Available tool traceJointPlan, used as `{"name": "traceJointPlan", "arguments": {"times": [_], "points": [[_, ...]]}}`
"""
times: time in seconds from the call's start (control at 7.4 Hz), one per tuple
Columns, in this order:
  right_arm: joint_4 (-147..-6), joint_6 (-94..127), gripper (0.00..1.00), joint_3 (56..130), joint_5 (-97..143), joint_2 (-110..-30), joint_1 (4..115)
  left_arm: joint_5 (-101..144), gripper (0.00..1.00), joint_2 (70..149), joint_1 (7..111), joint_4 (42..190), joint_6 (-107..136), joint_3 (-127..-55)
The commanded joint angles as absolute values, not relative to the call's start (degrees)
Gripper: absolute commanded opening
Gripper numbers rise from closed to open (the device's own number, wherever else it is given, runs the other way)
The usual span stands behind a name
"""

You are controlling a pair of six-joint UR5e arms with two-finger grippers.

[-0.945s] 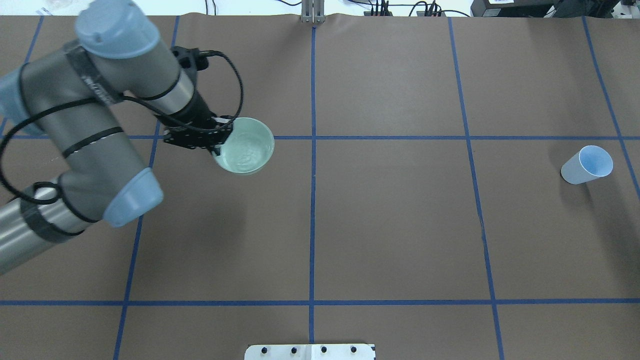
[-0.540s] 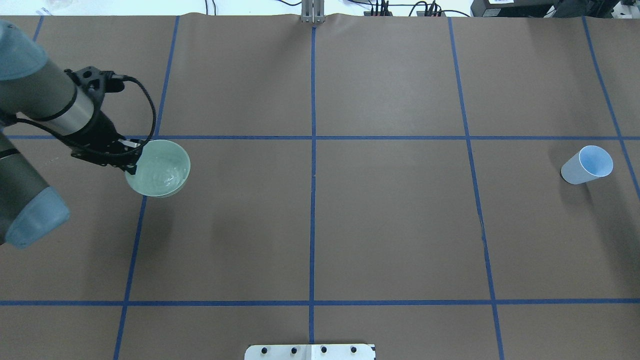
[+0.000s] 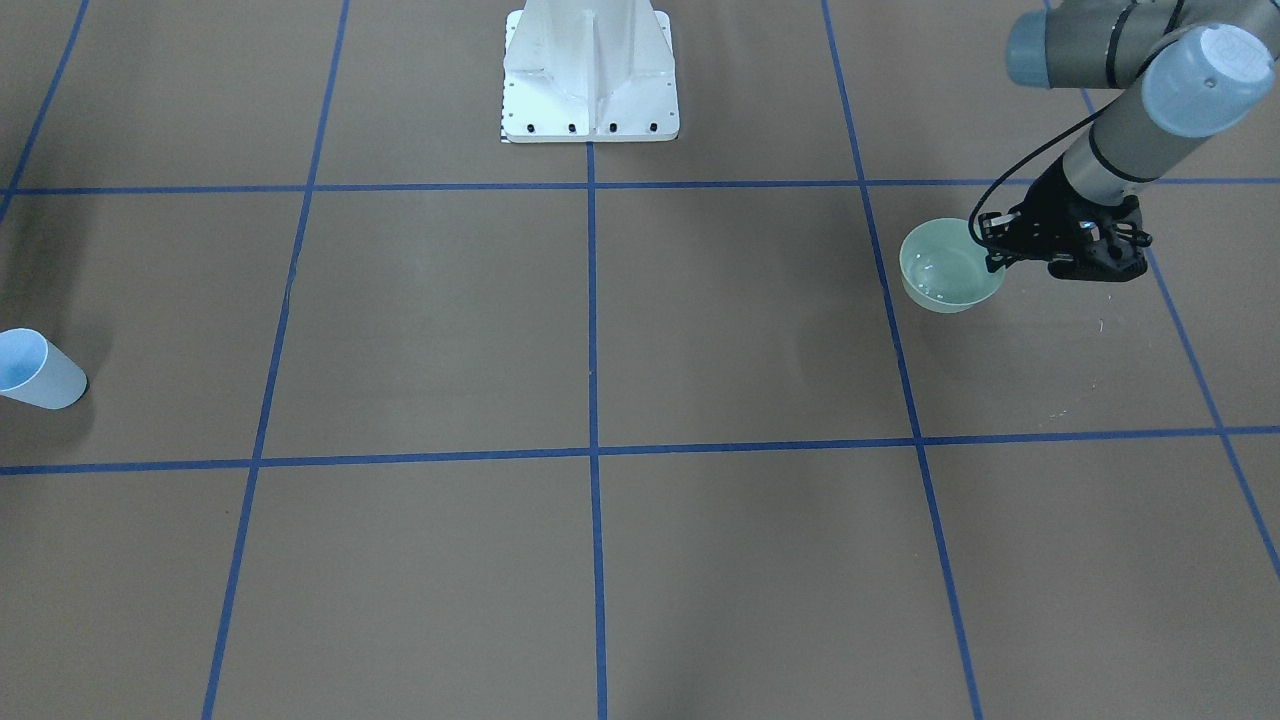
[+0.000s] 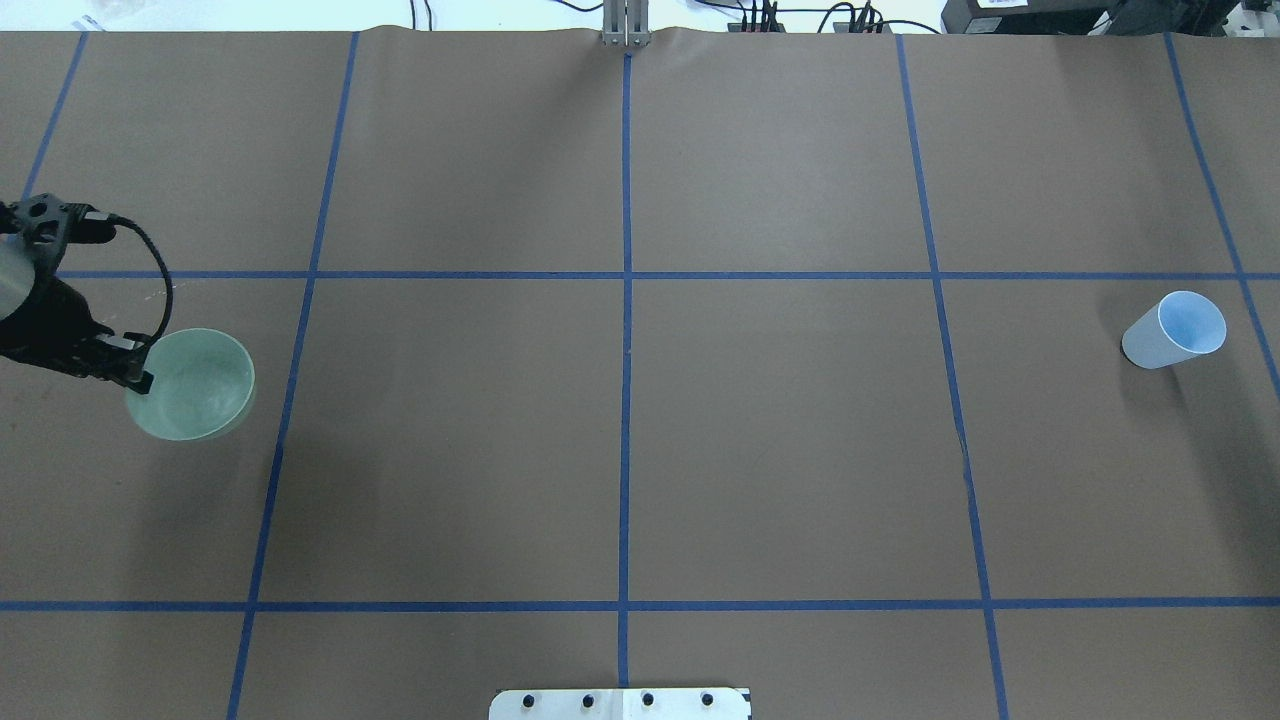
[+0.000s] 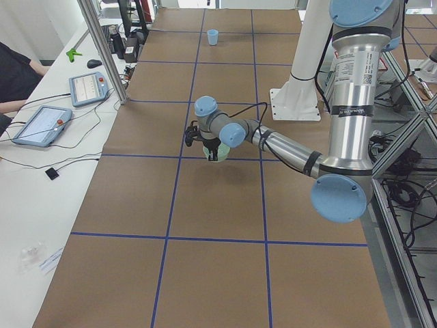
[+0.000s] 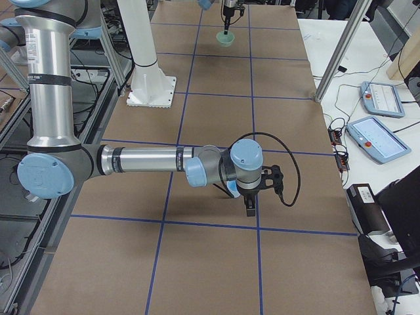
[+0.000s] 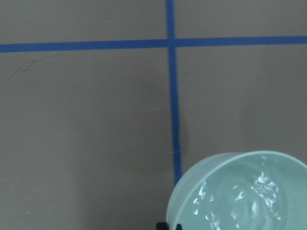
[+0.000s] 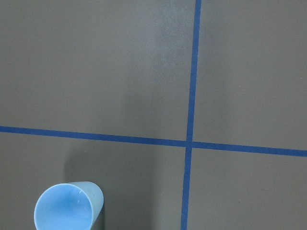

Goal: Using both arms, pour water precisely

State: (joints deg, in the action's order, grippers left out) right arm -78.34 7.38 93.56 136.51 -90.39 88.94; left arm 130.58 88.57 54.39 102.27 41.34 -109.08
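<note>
Water (image 7: 245, 197) ripples and glints in the bottom of a pale green bowl (image 4: 195, 388) at the robot's far left end of the table (image 4: 780, 430), in the middle row of squares marked out by blue tape lines (image 4: 272, 480) on the brown covering. The left gripper (image 4: 140, 377) has its two black fingers pinched on the bowl's rim, on the side nearest the table's edge, with the left arm (image 3: 1120, 140) coming down to it from above. The bowl sits level in that grip, mouth up, and hangs well clear of the surface, its shadow falling on the paper beside it. At the opposite end of the table, well apart from the bowl, a pale blue cup (image 4: 1176, 330) stands upright with its mouth open to the ceiling. The right arm (image 6: 144, 159) stretches out low over that end, its right gripper (image 6: 250, 209) pointing down near the cup; how far its fingers are spread cannot be told, since only the side camera catches it. The wrist camera on that arm looks straight down on the cup. A white bolted pedestal (image 3: 590, 70) stands at the robot's edge of the table.
</note>
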Motion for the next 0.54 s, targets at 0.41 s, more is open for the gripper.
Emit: {"name": "traceJointPlan", "arguments": {"times": [0.41], "points": [[-78.3, 7.4, 1.0, 93.6, 136.5, -90.4, 88.7, 135.4, 0.0, 77.0, 62.2, 113.5, 27.0, -100.1]]}}
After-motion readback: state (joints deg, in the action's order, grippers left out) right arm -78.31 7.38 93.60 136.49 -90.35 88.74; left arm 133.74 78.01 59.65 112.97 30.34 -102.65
